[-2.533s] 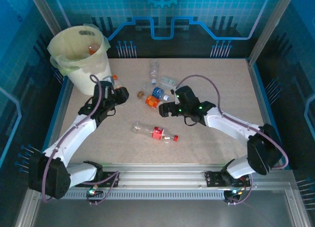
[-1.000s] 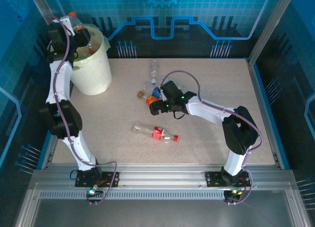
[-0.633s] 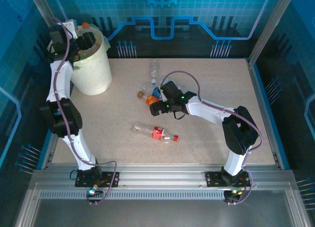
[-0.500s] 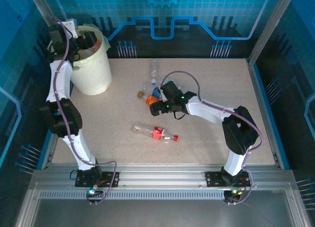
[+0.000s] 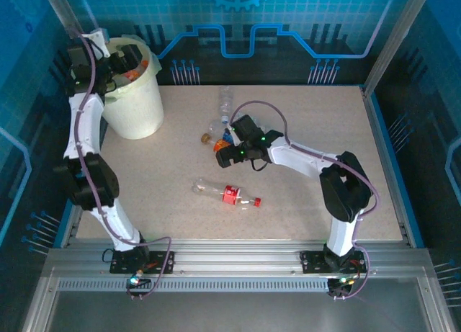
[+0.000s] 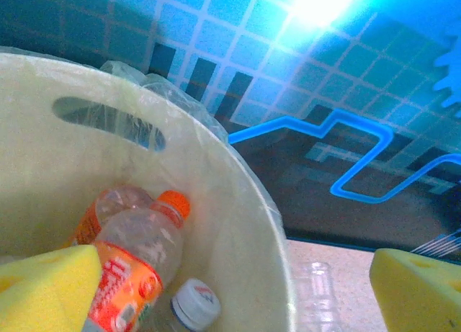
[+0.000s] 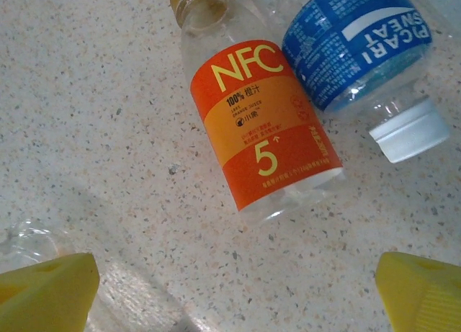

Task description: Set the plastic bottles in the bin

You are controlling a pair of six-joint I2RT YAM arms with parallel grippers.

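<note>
While left pincer [image 6: 230, 292] gapes, seemingly above bin rim [image 6: 248, 195]

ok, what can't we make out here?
- Bin contents, top view: left tool covers part of the mouth, count unclear.
- White-capped bottle, left wrist view: body cut off by bottom edge.
- Blue-label bottle, right wrist view: far end cut off by top edge.
- Bottle cluster, top view: partly hidden under right tool.
</note>
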